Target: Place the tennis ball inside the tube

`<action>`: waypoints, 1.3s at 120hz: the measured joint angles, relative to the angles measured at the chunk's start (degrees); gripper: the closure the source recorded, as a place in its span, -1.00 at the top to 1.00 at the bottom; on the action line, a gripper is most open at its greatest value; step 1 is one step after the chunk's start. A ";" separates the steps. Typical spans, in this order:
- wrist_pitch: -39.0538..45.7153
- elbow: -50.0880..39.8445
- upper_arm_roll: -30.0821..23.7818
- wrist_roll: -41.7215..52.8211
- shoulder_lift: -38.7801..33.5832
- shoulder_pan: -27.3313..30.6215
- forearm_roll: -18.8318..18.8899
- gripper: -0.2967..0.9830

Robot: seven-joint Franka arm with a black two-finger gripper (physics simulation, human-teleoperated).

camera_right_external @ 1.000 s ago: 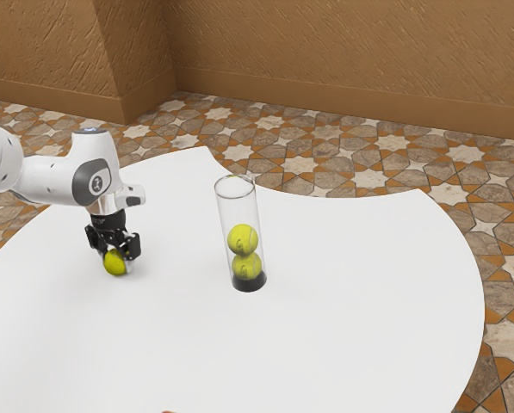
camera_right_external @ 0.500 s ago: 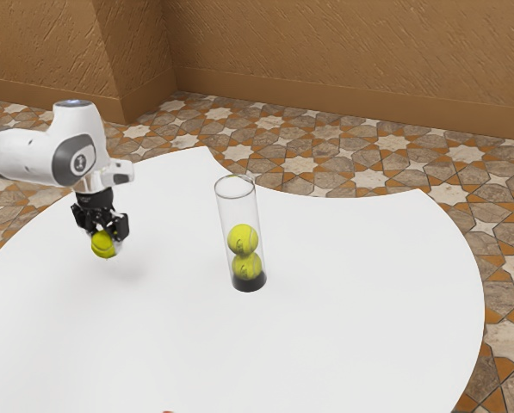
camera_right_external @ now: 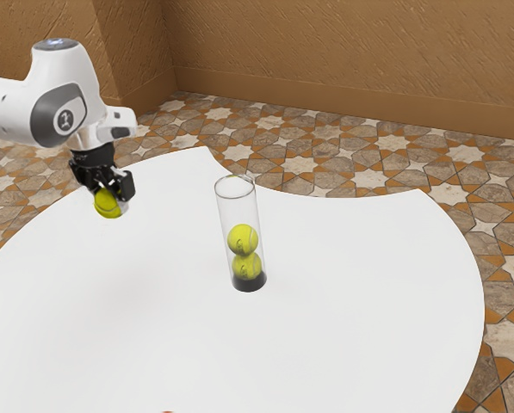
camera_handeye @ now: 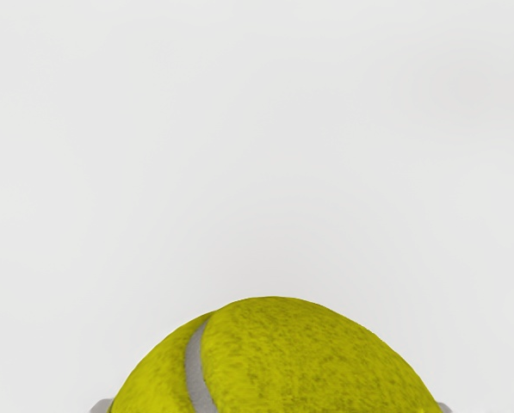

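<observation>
So the gripper (camera_right_external: 110, 198) is closed around the tennis ball (camera_right_external: 106, 207), one finger on each side, and the whole lot is up in the air over the white table (camera_right_external: 351, 301). Looks like the carry step to me. Best bet for the arm: get the ball clear of the open rim (camera_right_external: 235, 187) first, then go sideways at that height. Cutting across low could clip the tube (camera_right_external: 236, 211) and tip it. Once over the mouth, it should line the ball up with the centre, lower gently and only then let go. The opening doesn't look much wider than the ball, so the fingers might catch on the edge if they go in too deep or spread too far.

As for where stuff is, the ball sits right at the fingertips, its lower part poking out below them. The tube stands upright, well apart toward the exterior view's right, with a lower ball (camera_right_external: 247, 266) and an upper ball (camera_right_external: 243, 240) stacked inside. Seems to be room for a third on top.
</observation>
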 joint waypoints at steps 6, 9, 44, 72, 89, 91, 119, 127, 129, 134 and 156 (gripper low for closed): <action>-0.86 0.57 -0.57 -0.03 -0.85 -0.86 -1.04 -0.08; -1.31 0.96 -0.92 -0.04 -1.10 -1.15 -1.54 -0.07; -6.20 9.31 -7.28 -0.02 -0.88 -1.62 -4.53 -0.06; -8.10 16.06 -8.25 0.11 4.46 -5.07 -5.03 -0.04; -8.57 19.87 -8.54 0.18 7.82 -7.06 -4.37 -0.05; -8.61 20.46 -8.54 0.19 8.43 -7.41 -4.21 -0.05; -8.96 25.53 -8.23 0.28 14.46 -10.61 -2.61 -0.05; -9.00 25.92 -8.15 0.30 15.01 -10.75 -2.45 -0.05; -9.01 26.20 -8.12 0.30 15.34 -10.78 -2.37 -0.05; -9.02 26.93 -8.07 0.32 16.24 -10.77 -2.09 -0.06; -9.28 30.24 -7.90 0.34 19.26 -11.85 -0.95 -0.06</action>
